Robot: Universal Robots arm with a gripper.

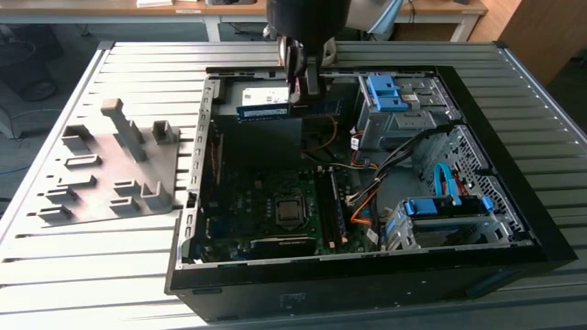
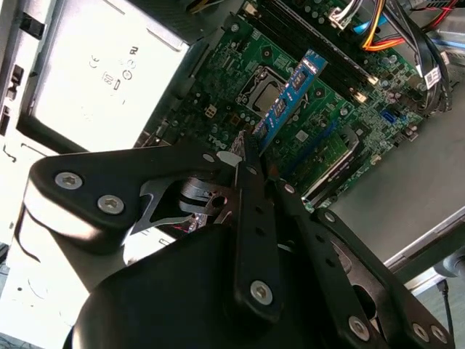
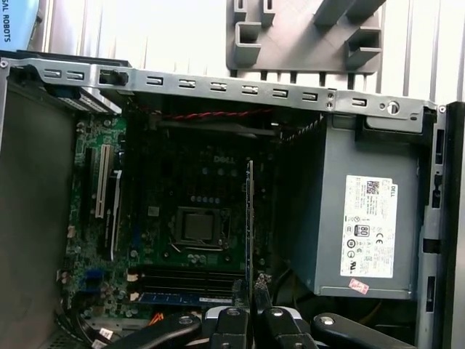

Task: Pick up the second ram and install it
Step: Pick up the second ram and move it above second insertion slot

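Observation:
My gripper is shut on the second ram, a long narrow dark stick with a pale label. The stick hangs level over the back of the open computer case, beside the power-supply box. In the second wrist view the stick reaches out from the gripper over the green motherboard. The first wrist view shows the stick edge-on beyond the gripper, between the processor socket and the power-supply box. Long memory slots lie on the board close to the gripper.
A grey plastic fixture with upright posts lies on the slatted table at the exterior view's left of the case. Drive cages with blue latches and bundled cables fill the case's other side. A desk stands behind the table.

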